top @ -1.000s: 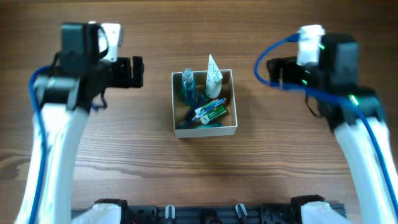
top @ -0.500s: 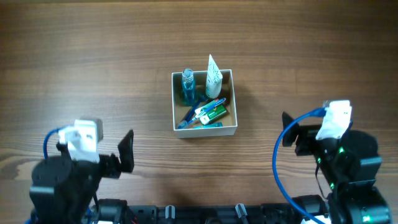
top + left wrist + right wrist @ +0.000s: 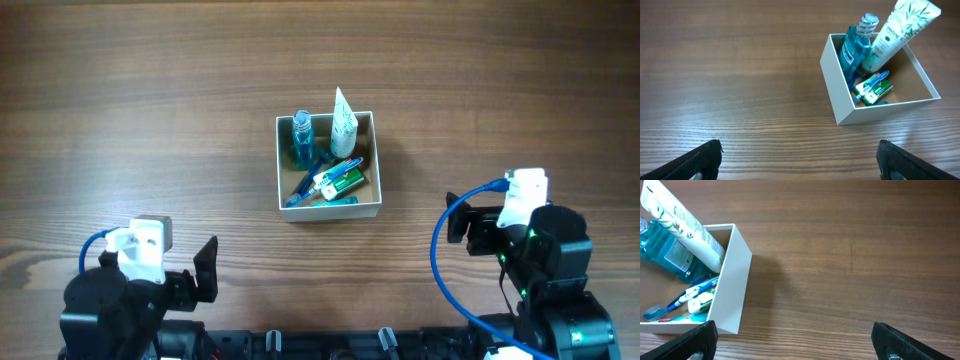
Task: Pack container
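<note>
The container sits mid-table, white-walled with a tan inside. It holds a blue mouthwash bottle, a white tube leaning on the far wall, a toothbrush and a green-white box. It also shows in the left wrist view and the right wrist view. My left gripper is open and empty at the near left edge. My right gripper is open and empty at the near right. Both stand well apart from the container.
The wooden table carries nothing else in view. The arm bases and a black rail run along the near edge.
Both arms have pulled back from beside the container to the near edge of the table. The container and its contents have not moved.
</note>
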You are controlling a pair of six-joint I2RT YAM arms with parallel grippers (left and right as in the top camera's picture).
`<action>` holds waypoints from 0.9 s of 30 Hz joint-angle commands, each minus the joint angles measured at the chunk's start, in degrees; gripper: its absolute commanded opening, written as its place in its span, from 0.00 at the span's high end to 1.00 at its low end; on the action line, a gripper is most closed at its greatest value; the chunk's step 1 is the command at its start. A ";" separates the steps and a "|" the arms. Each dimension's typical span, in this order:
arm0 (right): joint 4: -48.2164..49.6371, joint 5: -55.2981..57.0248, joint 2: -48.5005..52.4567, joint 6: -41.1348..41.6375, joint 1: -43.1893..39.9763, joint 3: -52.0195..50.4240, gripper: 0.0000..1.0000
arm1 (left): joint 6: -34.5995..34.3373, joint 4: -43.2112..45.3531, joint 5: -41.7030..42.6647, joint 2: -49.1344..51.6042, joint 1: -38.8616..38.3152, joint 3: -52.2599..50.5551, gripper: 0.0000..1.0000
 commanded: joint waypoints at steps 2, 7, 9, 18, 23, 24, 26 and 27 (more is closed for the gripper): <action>0.11 1.20 1.16 1.20 0.02 -0.26 0.00 | -0.55 -0.04 0.66 -0.44 0.33 -0.39 0.00; 0.11 1.20 1.03 1.18 0.04 -0.37 0.00 | -0.55 -0.04 0.66 -0.44 0.33 -0.39 0.00; -0.07 1.27 -0.83 0.98 0.04 -0.39 0.00 | -0.55 -0.04 0.66 -0.44 0.33 -0.39 0.00; -2.19 2.49 -22.18 1.01 0.02 -4.57 0.00 | -0.55 -0.04 0.66 -0.44 0.33 -0.39 0.00; -0.94 1.77 -30.64 1.18 0.04 -11.10 0.00 | -0.55 -0.04 0.66 -0.44 0.33 -0.39 0.00; 0.33 1.14 -30.10 1.05 0.02 -12.17 0.00 | -0.55 -0.04 0.66 -0.44 0.33 -0.39 0.00; 4.68 0.76 -30.47 1.03 0.02 -15.04 0.00 | -0.55 -0.04 0.66 -0.44 0.33 -0.39 0.00; 6.78 0.76 -30.73 1.03 0.02 -16.15 0.00 | -0.55 -0.02 0.66 -0.44 0.31 -0.39 0.00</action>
